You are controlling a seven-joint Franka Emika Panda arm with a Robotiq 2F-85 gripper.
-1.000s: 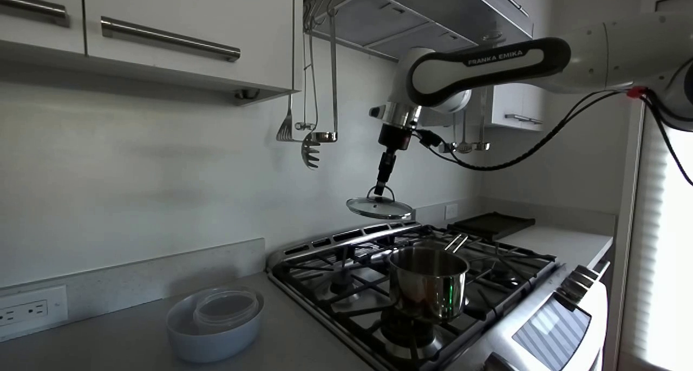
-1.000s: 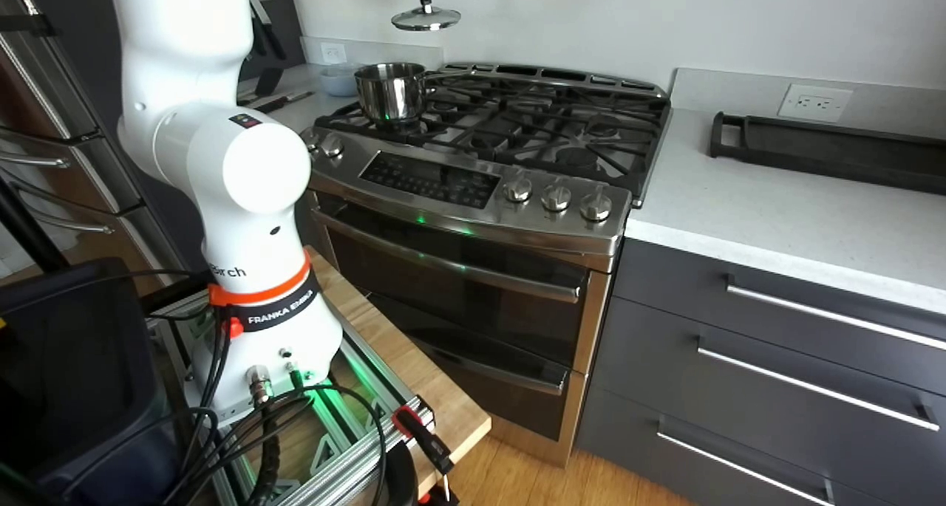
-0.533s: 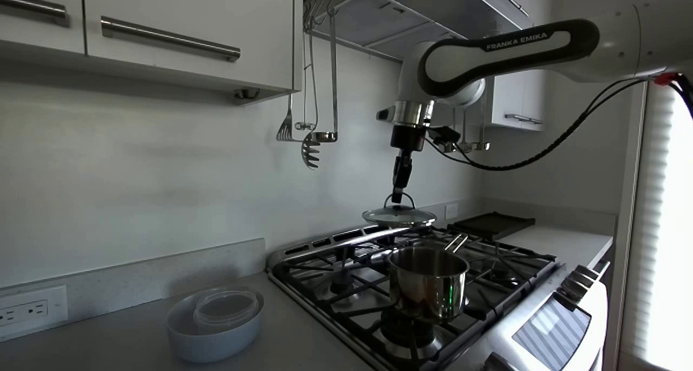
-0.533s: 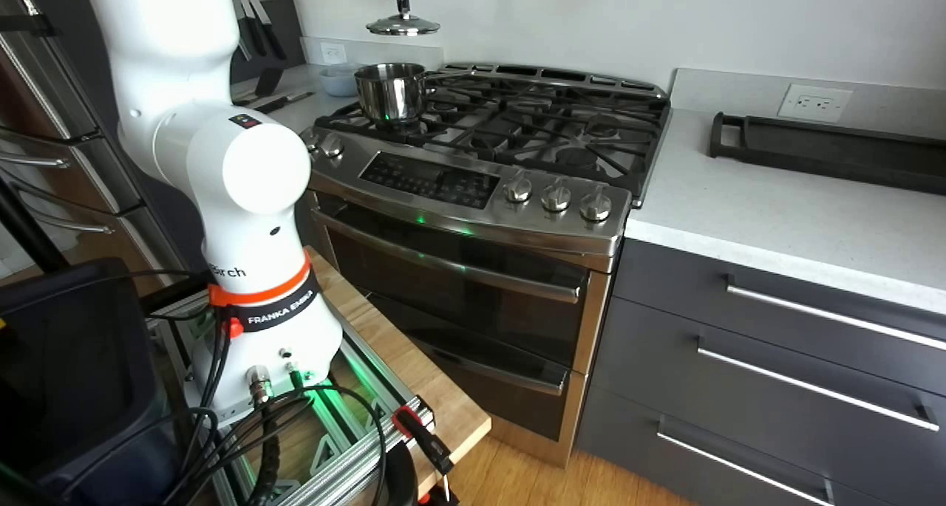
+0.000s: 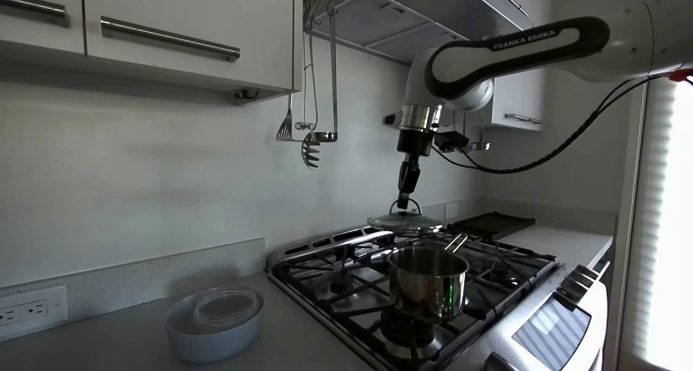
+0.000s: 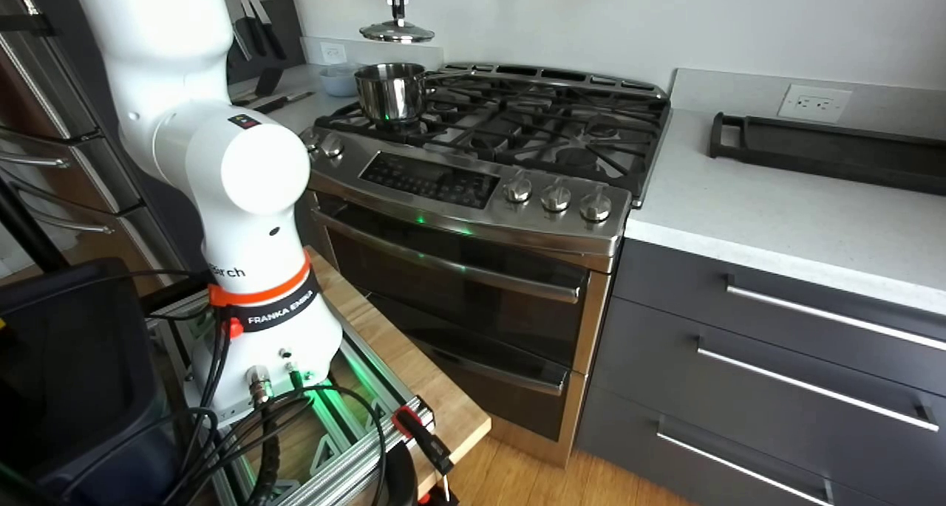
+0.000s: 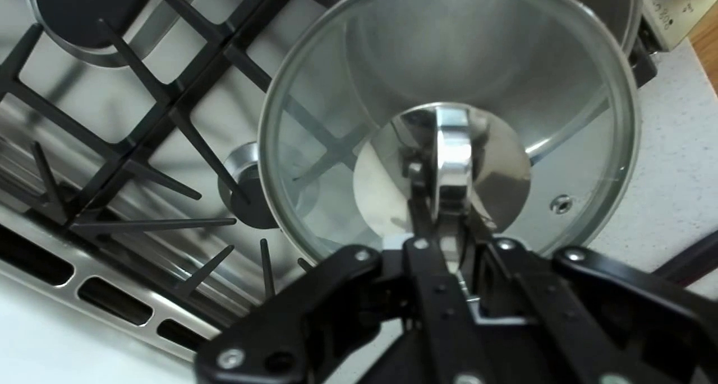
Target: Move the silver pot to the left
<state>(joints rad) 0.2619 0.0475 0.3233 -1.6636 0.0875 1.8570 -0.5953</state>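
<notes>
The silver pot stands upright and uncovered on a front burner, its handle pointing back across the grates; it also shows in an exterior view. In the wrist view a strip of the pot shows past the lid's far edge, and more shows through the glass. My gripper is shut on the loop handle of a glass lid with a steel rim. The lid hangs above the stove, higher than the pot and apart from it. In the wrist view the gripper's fingers are on both sides of the handle.
Black grates cover the stove. A pale round dish with a clear container inside stands on the counter beside it. A black griddle tray lies on the counter across the stove. Utensils hang under the hood.
My gripper has carried the lid lower and closer to the pot: rightward in an exterior view, leftward in an exterior view from another place. The pot has not moved.
</notes>
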